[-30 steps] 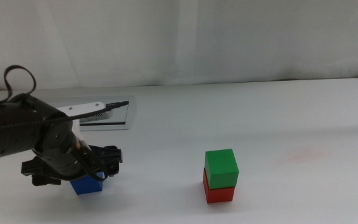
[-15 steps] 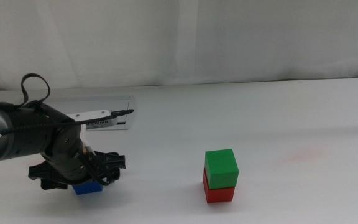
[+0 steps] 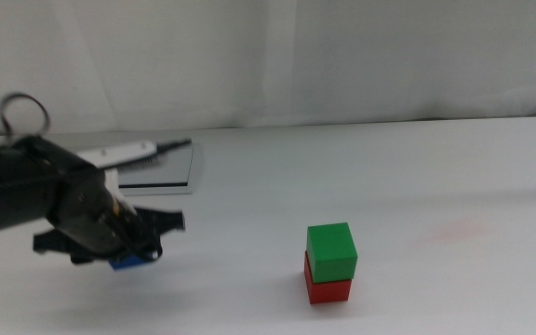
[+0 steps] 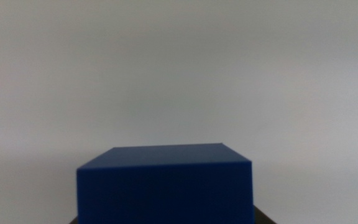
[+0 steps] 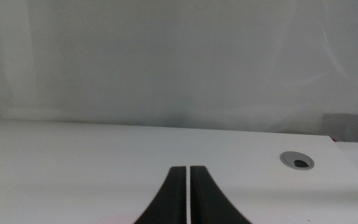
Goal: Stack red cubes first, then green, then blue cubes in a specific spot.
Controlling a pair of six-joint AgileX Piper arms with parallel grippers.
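Blue cube: the small matte solid blue cube (image 3: pixel 130 261) sits clamped in the left gripper (image 3: pixel 127 249), lifted clear of the white desk (image 3: pixel 435 186) at the 8 o'clock side of the middle view; it fills the lower left wrist view (image 4: pixel 165 185).
Stack: the small matte green cube (image 3: pixel 331 251) rests squarely on the small matte red cube (image 3: pixel 328 289), at 5 o'clock.
Key relation: the stack lies toward 3 o'clock from the held cube, well apart; the left arm is nearer.
Right gripper: the right gripper (image 5: pixel 187 194) waits out of the middle view, jaws pressed together, empty.
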